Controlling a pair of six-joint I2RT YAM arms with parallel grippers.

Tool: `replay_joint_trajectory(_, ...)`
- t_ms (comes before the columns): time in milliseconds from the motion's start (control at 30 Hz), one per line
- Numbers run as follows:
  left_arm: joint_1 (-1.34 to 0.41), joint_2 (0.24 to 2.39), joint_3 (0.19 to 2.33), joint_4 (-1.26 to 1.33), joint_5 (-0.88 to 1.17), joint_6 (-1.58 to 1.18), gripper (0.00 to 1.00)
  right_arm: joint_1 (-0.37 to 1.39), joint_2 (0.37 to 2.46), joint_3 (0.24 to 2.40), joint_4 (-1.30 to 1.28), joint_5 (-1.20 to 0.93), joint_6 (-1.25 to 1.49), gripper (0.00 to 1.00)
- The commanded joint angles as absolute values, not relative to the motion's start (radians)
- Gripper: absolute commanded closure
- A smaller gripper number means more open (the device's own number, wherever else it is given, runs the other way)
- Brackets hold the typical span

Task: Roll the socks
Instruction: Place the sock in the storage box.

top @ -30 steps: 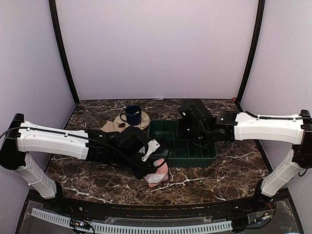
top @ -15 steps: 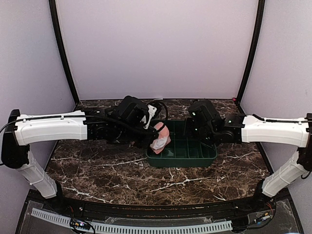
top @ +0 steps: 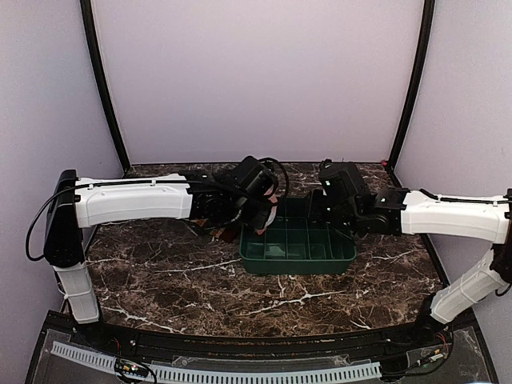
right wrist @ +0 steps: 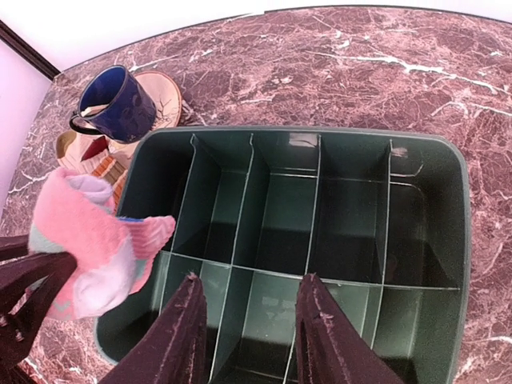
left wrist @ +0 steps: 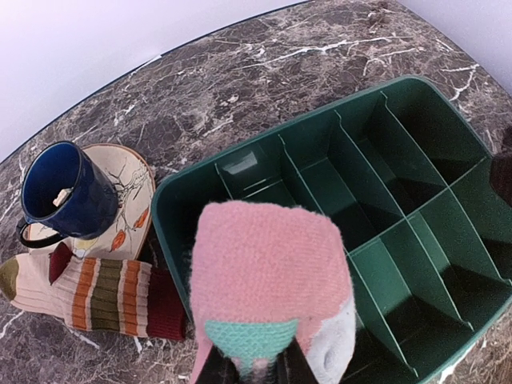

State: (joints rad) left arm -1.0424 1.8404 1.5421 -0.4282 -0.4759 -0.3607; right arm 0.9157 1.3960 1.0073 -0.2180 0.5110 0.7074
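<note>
Now | left gripper (left wrist: 252, 370) clamps pink sock (left wrist: 268, 280) (bunched) | over green tray (left wrist: 416, 160) edge

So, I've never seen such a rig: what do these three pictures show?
Two robot arms are bolted to a marble table, each ending in a two-finger gripper. The wide picture comes from a camera above and behind them; the other two from a camera on each wrist. On the table: a green tray, a blue mug on a coaster, a striped sock beside it. The left gripper is shut on a bundled pink sock, in the air at the tray's left end. The right gripper hangs open and empty over the tray.
</note>
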Motion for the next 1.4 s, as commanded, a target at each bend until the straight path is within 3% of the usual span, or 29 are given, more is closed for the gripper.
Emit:
replay_joint_trajectory(0, -1.044, 1.873, 1.619, -0.508, -0.559, -0.400, 1.00, 0.906, 1.367, 0.974, -0.167, 0.494, 0.684, 0.65)
replay_joint_trajectory(567, -1.142, 2.091, 1.901, -0.763, -0.730, -0.510, 1.00, 0.890, 1.312, 0.889, -0.141, 0.465, 0.668, 0.65)
replay_joint_trajectory(833, -1.168, 2.141, 1.921, -0.845, -0.812, -0.634, 1.00, 0.890, 1.258, 0.832, -0.129, 0.447, 0.659, 0.65)
replay_joint_trajectory(1367, -1.194, 2.279, 2.054, -0.919, -0.778, -0.737, 1.00, 0.881, 1.188, 0.768, -0.124, 0.420, 0.656, 0.65)
